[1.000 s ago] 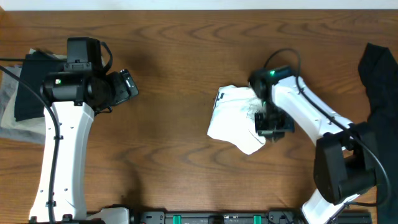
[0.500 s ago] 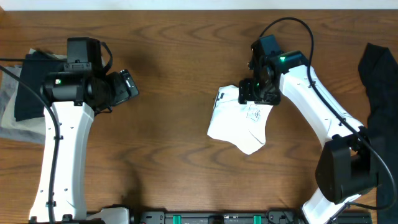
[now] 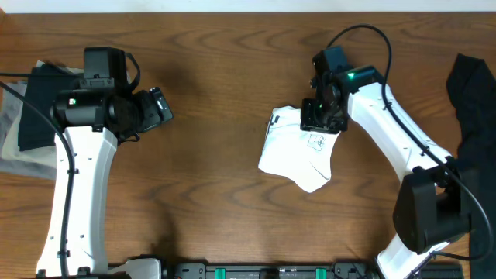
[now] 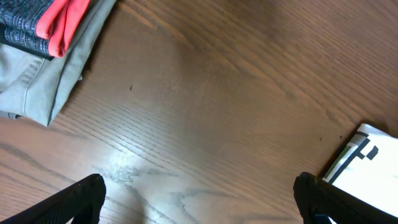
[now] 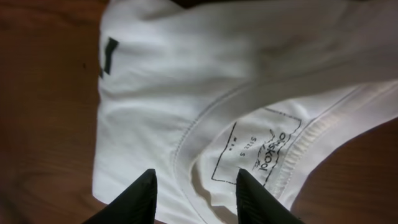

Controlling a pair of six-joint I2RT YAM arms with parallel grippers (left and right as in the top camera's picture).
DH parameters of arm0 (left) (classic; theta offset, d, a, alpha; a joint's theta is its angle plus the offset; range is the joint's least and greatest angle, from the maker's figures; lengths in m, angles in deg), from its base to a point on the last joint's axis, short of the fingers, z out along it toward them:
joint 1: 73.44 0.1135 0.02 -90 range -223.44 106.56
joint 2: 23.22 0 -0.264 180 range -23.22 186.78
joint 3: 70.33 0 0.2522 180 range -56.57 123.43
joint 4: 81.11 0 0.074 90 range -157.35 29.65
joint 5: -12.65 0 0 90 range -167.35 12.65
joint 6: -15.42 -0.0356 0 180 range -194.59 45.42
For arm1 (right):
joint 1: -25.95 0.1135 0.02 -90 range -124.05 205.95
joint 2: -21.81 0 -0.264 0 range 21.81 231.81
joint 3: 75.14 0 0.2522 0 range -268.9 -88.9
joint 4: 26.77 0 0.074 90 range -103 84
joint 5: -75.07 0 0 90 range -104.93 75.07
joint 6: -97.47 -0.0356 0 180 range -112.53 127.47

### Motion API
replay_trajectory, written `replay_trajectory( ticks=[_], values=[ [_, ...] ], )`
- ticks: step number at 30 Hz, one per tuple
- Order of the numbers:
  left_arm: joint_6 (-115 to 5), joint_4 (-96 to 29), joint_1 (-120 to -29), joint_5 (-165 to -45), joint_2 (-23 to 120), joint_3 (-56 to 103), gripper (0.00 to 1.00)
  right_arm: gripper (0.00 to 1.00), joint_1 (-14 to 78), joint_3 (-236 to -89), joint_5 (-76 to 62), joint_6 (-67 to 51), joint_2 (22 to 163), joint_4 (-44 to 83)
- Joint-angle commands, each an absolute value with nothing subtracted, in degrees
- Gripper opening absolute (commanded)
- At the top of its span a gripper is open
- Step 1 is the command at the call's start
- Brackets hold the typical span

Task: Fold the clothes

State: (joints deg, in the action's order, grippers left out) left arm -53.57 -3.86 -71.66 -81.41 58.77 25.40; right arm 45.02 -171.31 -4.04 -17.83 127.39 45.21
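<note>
The clothes, a white T-shirt (image 3: 294, 151), lie folded into a small bundle right of the table's middle. My right gripper (image 3: 319, 118) hangs over the bundle's far right corner. In the right wrist view its jaws (image 5: 196, 196) stand apart just above the T-shirt's (image 5: 186, 81) collar and printed neck label (image 5: 258, 152), with a raised wrinkle of collar between them and nothing pinched. My left gripper (image 3: 157, 108) hovers wide open over bare wood far to the left. In the left wrist view its black fingertips (image 4: 84, 199) frame bare table, and a corner of the T-shirt (image 4: 367, 165) shows at right.
A stack of garments lies at the table's left edge: a black one (image 3: 39, 105) with a red-and-grey band (image 4: 53, 22) on olive-grey cloth (image 4: 43, 81). Another black garment (image 3: 473, 93) drapes over the right edge behind the right arm.
My right gripper left the bundle's near right side, moved to its far right corner and opened; in the last half second its jaws narrowed a little. The left arm stayed still.
</note>
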Motion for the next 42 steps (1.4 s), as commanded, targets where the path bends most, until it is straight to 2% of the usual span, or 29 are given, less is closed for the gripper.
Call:
replay_trajectory(
  ticks=[1,4,9,16,21,28,38,42],
  values=[
    [-53.5,-3.5,-71.5,-80.7,59.1,24.7,0.98,0.39,45.9,-168.4,-3.1,-21.2,128.1,44.1],
    [-53.5,-3.5,-71.5,-80.7,59.1,24.7,0.98,0.32,46.0,-165.7,-2.2,-22.1,128.1,41.5],
    [-53.5,-3.5,-71.5,-80.7,59.1,24.7,0.98,0.30,46.0,-164.3,0.2,-22.1,128.1,38.0],
    [-53.5,-3.5,-71.5,-80.7,59.1,24.7,0.98,0.33,45.9,-164.3,-0.1,-22.1,128.1,37.0],
    [-53.5,-3.5,-71.5,-80.7,59.1,24.7,0.98,0.30,46.2,-163.5,-0.1,-22.1,128.1,36.3],
    [-53.5,-3.5,-71.5,-80.7,59.1,24.7,0.98,0.30,46.3,-161.2,0.0,-22.8,128.1,34.3],
    [-53.5,-3.5,-71.5,-80.7,59.1,24.7,0.98,0.06,46.2,-160.3,-1.4,-22.8,128.1,33.1],
    [-53.5,-3.4,-71.5,-80.7,59.1,24.7,0.98,0.03,45.9,-160.3,-5.0,-22.8,128.1,34.0]
  ],
)
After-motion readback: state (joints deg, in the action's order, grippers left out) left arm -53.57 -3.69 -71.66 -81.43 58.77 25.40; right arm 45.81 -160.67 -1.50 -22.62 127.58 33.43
